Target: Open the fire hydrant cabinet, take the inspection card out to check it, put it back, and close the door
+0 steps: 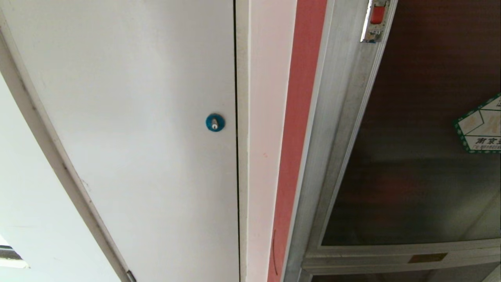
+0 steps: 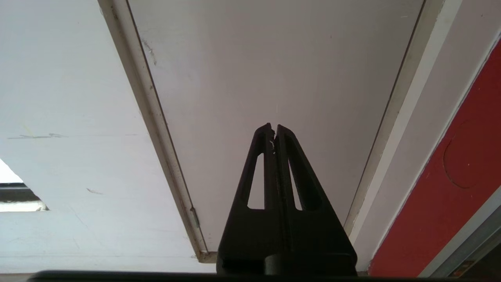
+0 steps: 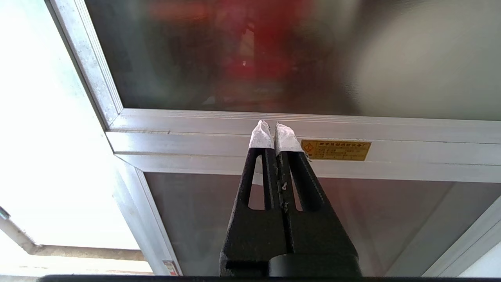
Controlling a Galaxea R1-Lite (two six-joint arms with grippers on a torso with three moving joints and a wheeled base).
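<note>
The fire hydrant cabinet [image 1: 332,129] fills the right of the head view, silver-framed beside a red strip. Its door [image 1: 422,156] of dark tinted glass is closed, with a small red latch [image 1: 377,15] on the frame near the top and a green-bordered white sticker [image 1: 481,125] at the right edge. Neither arm shows in the head view. My right gripper [image 3: 274,127], shut and empty with white-taped tips, points at the cabinet's aluminium crossbar [image 3: 411,133]; something red shows blurred behind the glass [image 3: 250,58]. My left gripper [image 2: 273,127] is shut and empty, facing the white door. The inspection card is out of view.
A plain white door [image 1: 137,137] with a small blue round lock [image 1: 215,122] stands left of the cabinet, a white jamb [image 1: 258,156] between them. A gold nameplate [image 3: 335,150] sits on the crossbar. White wall [image 1: 23,188] lies further left.
</note>
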